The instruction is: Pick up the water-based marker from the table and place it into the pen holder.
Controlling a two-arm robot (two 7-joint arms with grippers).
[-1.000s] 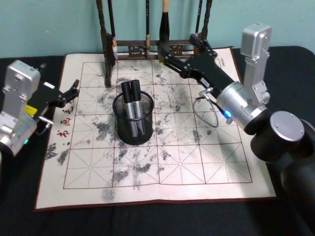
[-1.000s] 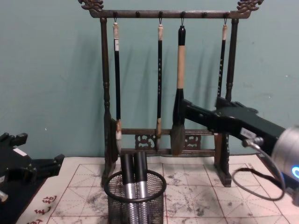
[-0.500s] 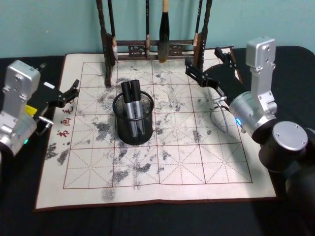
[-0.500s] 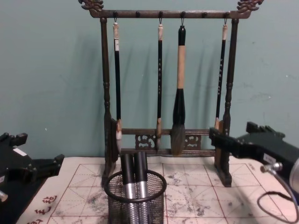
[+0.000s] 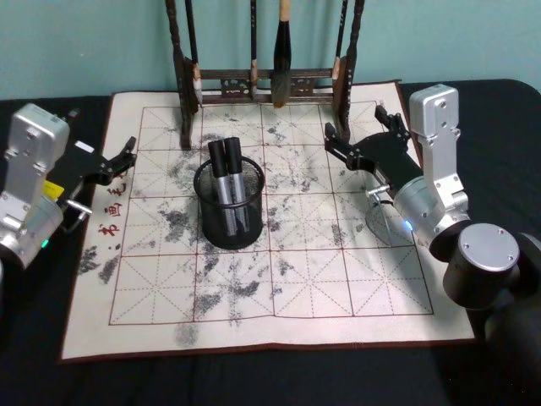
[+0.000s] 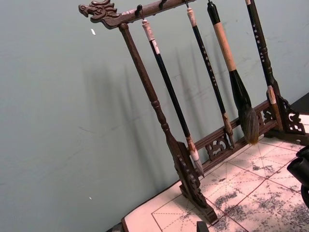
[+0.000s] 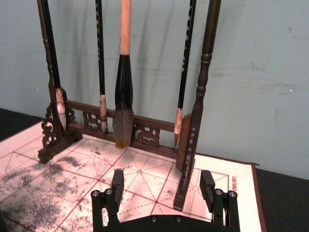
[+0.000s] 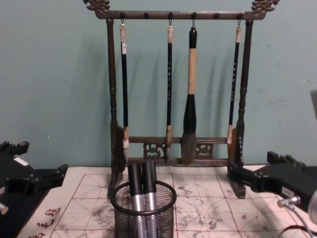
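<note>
The right gripper (image 5: 363, 145), jaws spread and empty, has withdrawn rightward from the brush rack behind the black wire-mesh pen holder (image 5: 229, 207), where two black-and-silver markers (image 5: 228, 173) stand.

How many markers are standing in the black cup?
2. Both black-capped, silver-barrelled markers stand upright side by side in the black wire-mesh cylindrical pen holder: one on the left, one on the right. Any shorter one inside could be hidden.

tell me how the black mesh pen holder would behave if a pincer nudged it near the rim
The pen holder looks like thin wire mesh, so probably light and apt to slide on the mat. It is taller than wide, and the two markers stand above its rim, so a high push might tip it. The mesh may flex slightly.
</note>
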